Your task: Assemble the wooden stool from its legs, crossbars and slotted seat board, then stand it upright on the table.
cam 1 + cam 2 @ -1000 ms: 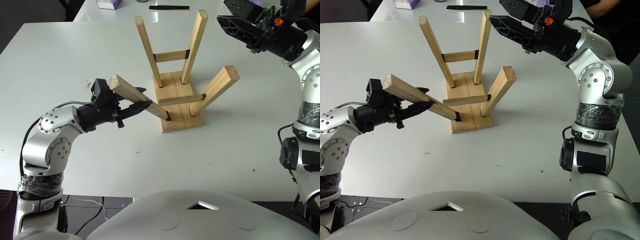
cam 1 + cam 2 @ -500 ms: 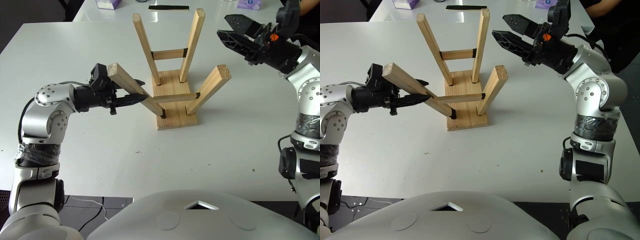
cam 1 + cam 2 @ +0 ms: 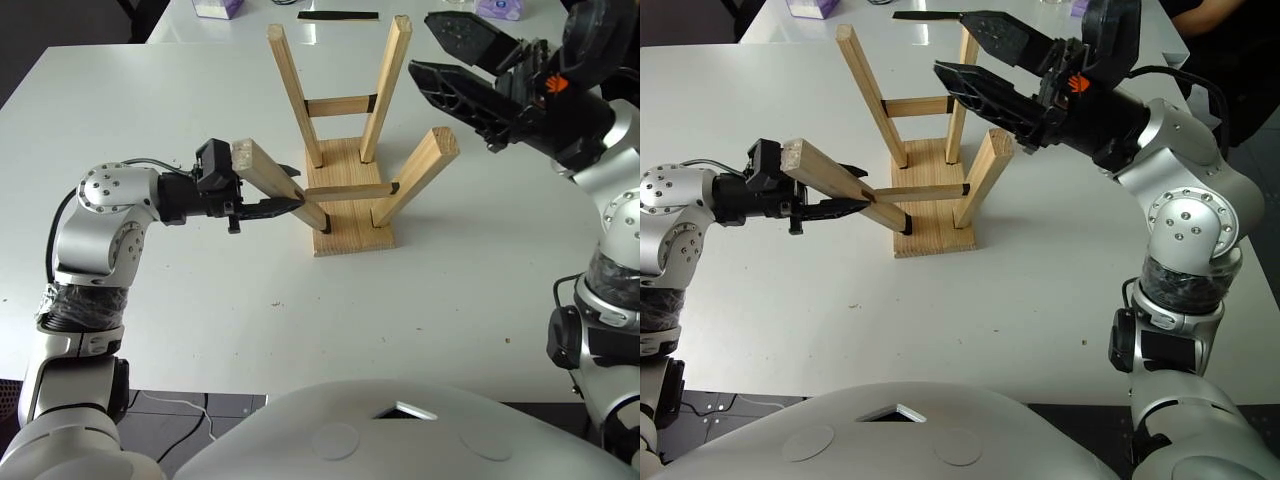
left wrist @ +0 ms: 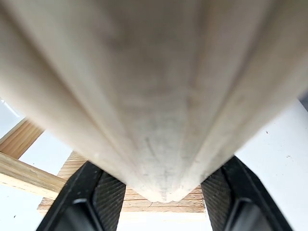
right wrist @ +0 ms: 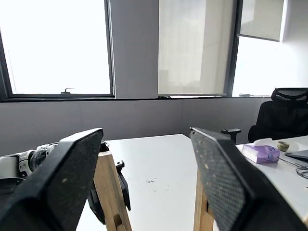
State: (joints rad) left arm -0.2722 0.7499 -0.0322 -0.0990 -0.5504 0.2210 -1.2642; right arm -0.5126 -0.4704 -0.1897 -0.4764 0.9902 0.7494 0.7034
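Note:
The wooden stool lies upside down on the white table, its seat board (image 3: 352,234) flat and its legs pointing up. The two back legs (image 3: 294,95) (image 3: 387,85) are joined by a crossbar (image 3: 338,106). A second crossbar (image 3: 350,190) reaches from the front right leg (image 3: 415,178) to the slanted front left leg (image 3: 268,172) but is not yet in that leg's slot. My left gripper (image 3: 297,190) is shut on that slanted leg, whose wood (image 4: 154,96) passes between the black fingers (image 4: 103,192). My right gripper (image 3: 420,43) hangs open above the right-hand legs, holding nothing; its own view looks between its fingers (image 5: 72,178).
The stool sits mid-table with bare tabletop (image 3: 200,300) in front and to the left. A second table behind carries a black strip (image 3: 338,15) and tissue boxes (image 3: 218,8) (image 3: 497,8). An office chair (image 5: 284,110) stands farther off.
My left gripper has pushed the held leg to a steeper angle and nudged the stool slightly left. My right gripper has swung in from the right to hover over the stool's right side.

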